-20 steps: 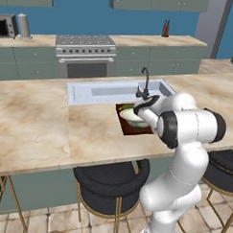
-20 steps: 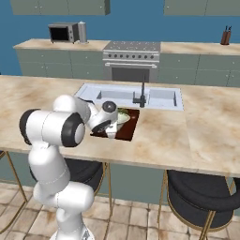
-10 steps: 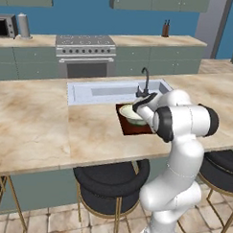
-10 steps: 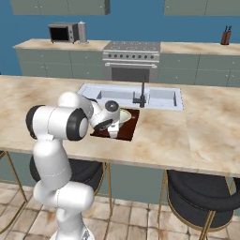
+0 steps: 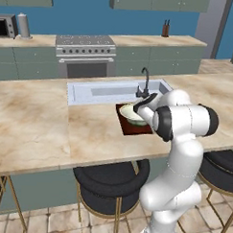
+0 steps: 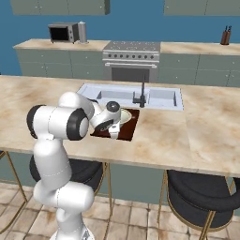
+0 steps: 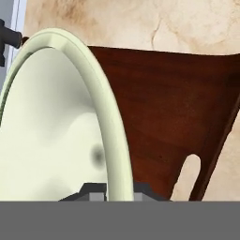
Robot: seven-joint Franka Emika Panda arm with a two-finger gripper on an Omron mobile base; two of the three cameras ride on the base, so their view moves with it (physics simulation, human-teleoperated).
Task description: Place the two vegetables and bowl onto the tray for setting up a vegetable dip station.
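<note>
A long marble-look island counter (image 5: 36,129) carries a pale grey sink (image 5: 105,91) with a dark faucet (image 6: 141,93). Black stools (image 5: 108,183) stand on the tiled floor (image 6: 140,220). Behind, green cabinets (image 6: 47,63), a stove (image 5: 85,54) and a microwave (image 6: 62,33) line the blue wall (image 5: 79,16).

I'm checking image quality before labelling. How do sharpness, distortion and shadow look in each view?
Left base view: even light, soft focus, bowl small. Right base view: similar, arm hides part of tray. Hand view: close-up stretches the bowl's rim, tray edges bow; faint dark patch inside bowl.
</note>
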